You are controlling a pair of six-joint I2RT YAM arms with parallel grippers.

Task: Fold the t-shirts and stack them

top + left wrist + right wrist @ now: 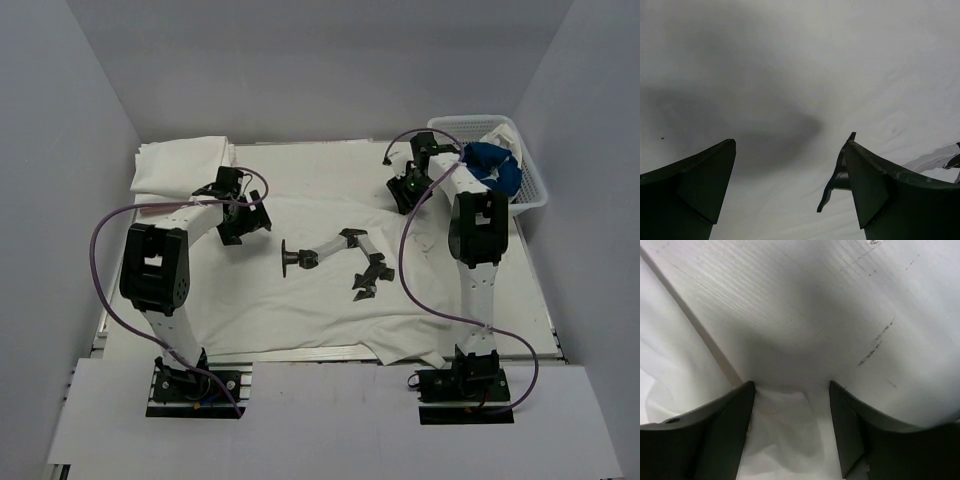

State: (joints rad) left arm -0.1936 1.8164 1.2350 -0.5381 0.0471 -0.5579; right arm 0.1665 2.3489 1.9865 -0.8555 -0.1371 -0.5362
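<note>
A white t-shirt (300,310) lies spread flat over the middle of the table. Folded white t-shirts (180,165) are stacked at the back left. A royal blue t-shirt (495,168) sits bunched in the basket at the back right. My left gripper (245,215) (790,150) is open just over the spread shirt's left upper part, with nothing between its fingers. My right gripper (405,190) (791,390) points down at the shirt's right upper edge. Its jaws are apart, and a rumpled fold of white cloth (785,425) lies between them, not pinched.
A white lattice basket (533,190) stands at the back right corner, with white cloth (503,130) in it beside the blue shirt. A dark jointed shape (345,255) shows on the spread shirt between the arms. Grey walls close in the left, back and right.
</note>
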